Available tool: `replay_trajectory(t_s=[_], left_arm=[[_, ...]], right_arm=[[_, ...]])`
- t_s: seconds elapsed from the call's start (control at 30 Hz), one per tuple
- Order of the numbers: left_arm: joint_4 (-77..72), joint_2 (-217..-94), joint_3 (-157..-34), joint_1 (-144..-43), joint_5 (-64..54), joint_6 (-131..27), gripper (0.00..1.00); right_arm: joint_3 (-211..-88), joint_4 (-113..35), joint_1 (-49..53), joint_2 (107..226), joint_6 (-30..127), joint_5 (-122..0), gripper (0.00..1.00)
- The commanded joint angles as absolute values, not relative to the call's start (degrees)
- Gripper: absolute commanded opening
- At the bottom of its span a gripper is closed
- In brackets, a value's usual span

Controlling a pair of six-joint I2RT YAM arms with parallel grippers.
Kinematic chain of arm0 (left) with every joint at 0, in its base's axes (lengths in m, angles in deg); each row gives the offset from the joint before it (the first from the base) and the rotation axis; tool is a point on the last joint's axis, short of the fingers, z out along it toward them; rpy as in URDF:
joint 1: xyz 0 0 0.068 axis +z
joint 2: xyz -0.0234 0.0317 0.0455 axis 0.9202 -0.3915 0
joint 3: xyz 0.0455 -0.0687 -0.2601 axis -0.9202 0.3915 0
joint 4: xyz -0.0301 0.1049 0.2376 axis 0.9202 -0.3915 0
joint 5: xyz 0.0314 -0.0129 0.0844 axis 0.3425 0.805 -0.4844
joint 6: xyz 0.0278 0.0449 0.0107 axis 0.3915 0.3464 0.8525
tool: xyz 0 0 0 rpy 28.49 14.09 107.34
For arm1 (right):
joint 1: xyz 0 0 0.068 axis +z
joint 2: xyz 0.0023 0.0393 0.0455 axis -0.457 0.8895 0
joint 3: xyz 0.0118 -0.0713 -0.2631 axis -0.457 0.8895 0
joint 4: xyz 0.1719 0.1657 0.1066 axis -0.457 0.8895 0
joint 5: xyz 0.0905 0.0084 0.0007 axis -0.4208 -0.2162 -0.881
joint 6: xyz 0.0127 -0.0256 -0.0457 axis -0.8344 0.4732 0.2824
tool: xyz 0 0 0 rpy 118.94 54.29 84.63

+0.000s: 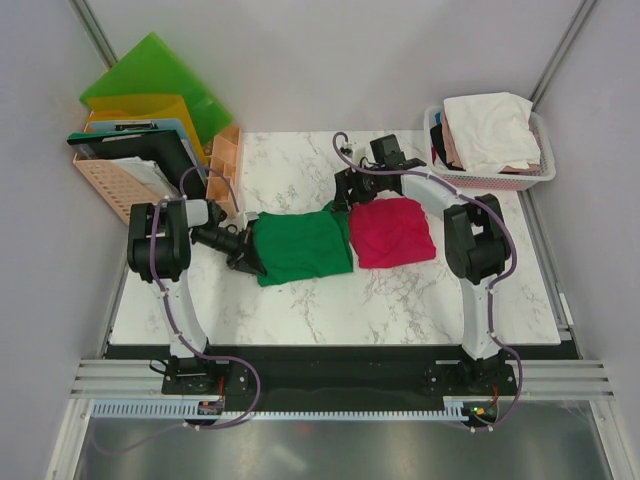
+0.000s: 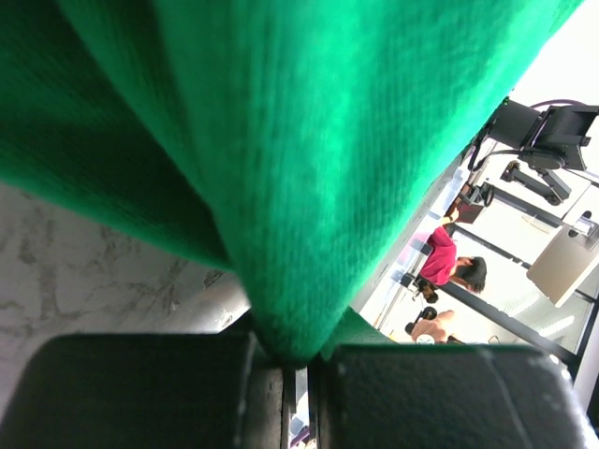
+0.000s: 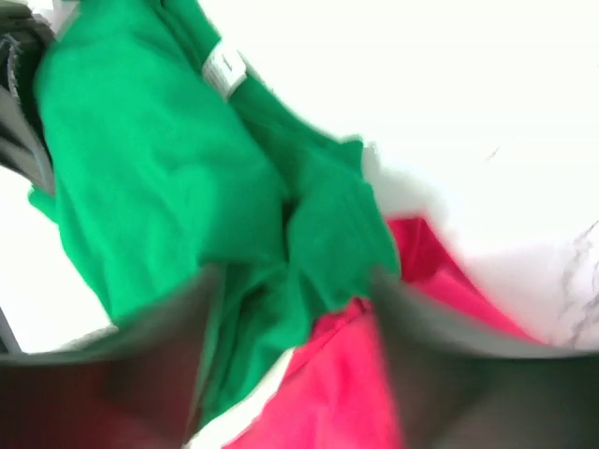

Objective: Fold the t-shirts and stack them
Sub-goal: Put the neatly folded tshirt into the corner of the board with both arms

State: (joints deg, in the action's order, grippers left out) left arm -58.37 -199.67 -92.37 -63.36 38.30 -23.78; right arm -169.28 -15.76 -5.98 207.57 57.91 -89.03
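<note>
A deep green t-shirt [image 1: 300, 245] lies folded at the middle of the marble table, and a folded magenta-red t-shirt [image 1: 392, 232] lies against its right side. My left gripper [image 1: 245, 258] is at the green shirt's left edge and is shut on a pinch of that cloth [image 2: 309, 187], which rises out of the closed jaws [image 2: 295, 360]. My right gripper [image 1: 346, 196] hovers over the far corner where the two shirts meet. In its blurred wrist view the fingers [image 3: 178, 327] stand apart above the green cloth [image 3: 159, 178] and the red cloth [image 3: 346, 393], holding nothing.
A white basket [image 1: 495, 182] at the back right holds white [image 1: 490, 125] and pale pink shirts. At the back left stand a rack of coloured folders [image 1: 150, 100] and a small wooden organiser [image 1: 224, 160]. Bare marble [image 1: 330, 310] lies in front of the shirts.
</note>
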Motion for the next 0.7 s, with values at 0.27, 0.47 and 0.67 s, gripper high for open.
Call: replay_trajectory(t_s=[0.27, 0.47, 0.67], left_arm=[[-60.22, -199.55, -92.66, -60.1, 39.05, -22.67, 0.02], [-60.13, -199.54, -92.05, -59.92, 39.05, -22.32, 0.02], [-60.31, -199.55, -92.22, -59.83, 39.05, -22.14, 0.02]], right_arm=[[-168.52, -14.7, -5.84, 208.07, 59.61, -91.67, 0.98], [-171.94, -14.09, -5.93, 212.63, 59.26, -92.8, 0.98], [-177.31, -9.43, -5.4, 217.56, 60.31, -99.13, 0.98]])
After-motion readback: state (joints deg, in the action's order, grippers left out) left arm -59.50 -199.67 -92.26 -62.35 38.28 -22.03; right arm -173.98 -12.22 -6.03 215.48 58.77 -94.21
